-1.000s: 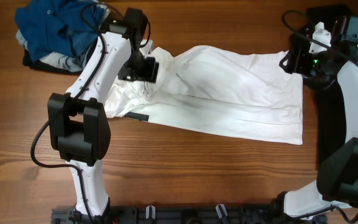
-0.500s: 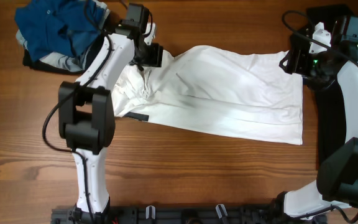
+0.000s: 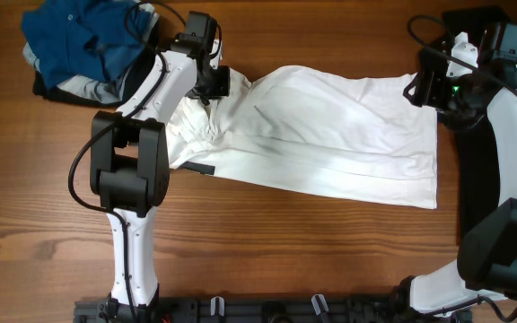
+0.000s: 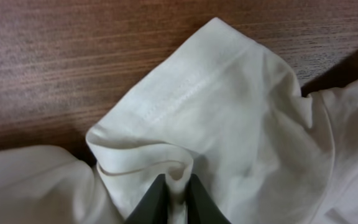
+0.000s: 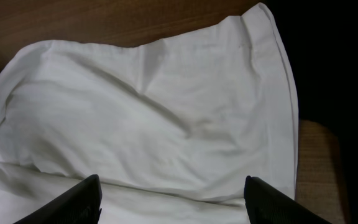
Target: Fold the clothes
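Note:
A large white T-shirt (image 3: 330,135) lies spread across the middle of the wooden table, its left end bunched. My left gripper (image 3: 214,85) is at the shirt's far-left corner. In the left wrist view the gripper (image 4: 178,180) is shut on a pinched fold of the T-shirt (image 4: 229,112) by the hemmed sleeve edge. My right gripper (image 3: 424,90) hovers at the shirt's far-right corner. From the right wrist, this gripper (image 5: 173,183) stands open over the flat T-shirt (image 5: 154,112), with nothing between its fingers (image 5: 82,199).
A heap of blue and grey clothes (image 3: 83,40) sits at the back left, close to the left arm. A small black patch (image 3: 201,169) shows at the shirt's near-left edge. Bare wood (image 3: 285,251) runs along the front.
The left gripper moved toward the back of the table to the shirt's far-left corner and closed on a fold of fabric there. The right arm has not moved.

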Tool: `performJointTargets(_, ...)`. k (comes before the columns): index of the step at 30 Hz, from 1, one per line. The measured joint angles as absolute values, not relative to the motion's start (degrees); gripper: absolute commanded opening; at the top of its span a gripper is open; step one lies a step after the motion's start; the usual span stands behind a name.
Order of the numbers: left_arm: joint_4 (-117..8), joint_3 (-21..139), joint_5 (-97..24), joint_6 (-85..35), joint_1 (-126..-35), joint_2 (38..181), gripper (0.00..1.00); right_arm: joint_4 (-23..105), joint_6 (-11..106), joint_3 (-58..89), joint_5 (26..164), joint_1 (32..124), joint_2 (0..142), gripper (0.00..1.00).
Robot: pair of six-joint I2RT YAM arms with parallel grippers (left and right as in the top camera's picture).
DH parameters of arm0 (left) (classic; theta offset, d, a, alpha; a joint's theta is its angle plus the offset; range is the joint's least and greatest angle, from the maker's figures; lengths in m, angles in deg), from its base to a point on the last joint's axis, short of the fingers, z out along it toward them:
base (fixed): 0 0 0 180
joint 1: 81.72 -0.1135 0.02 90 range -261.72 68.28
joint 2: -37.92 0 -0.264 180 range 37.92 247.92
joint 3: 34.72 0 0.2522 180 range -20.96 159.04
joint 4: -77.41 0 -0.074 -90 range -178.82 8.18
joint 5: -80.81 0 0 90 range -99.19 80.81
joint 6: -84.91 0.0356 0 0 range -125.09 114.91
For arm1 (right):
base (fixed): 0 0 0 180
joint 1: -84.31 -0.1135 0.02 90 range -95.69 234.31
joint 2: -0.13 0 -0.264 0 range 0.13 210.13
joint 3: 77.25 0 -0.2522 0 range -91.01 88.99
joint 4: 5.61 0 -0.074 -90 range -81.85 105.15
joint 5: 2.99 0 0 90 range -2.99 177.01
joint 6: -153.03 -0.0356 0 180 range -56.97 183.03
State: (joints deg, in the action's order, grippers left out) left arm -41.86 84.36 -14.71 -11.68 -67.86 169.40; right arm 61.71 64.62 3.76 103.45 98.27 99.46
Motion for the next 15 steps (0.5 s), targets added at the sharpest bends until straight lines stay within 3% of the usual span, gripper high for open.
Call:
performJointTargets(8,-40.95,86.04,-15.06,-13.54,-68.77,169.40,0.04,61.64,64.62,3.76,103.45,98.27,99.46,0.74)
performJointTargets(15,-39.09,103.16,-14.19,-14.02,-70.87,167.08,0.04,58.21,64.88,3.76,103.45,98.27,99.46,0.74)
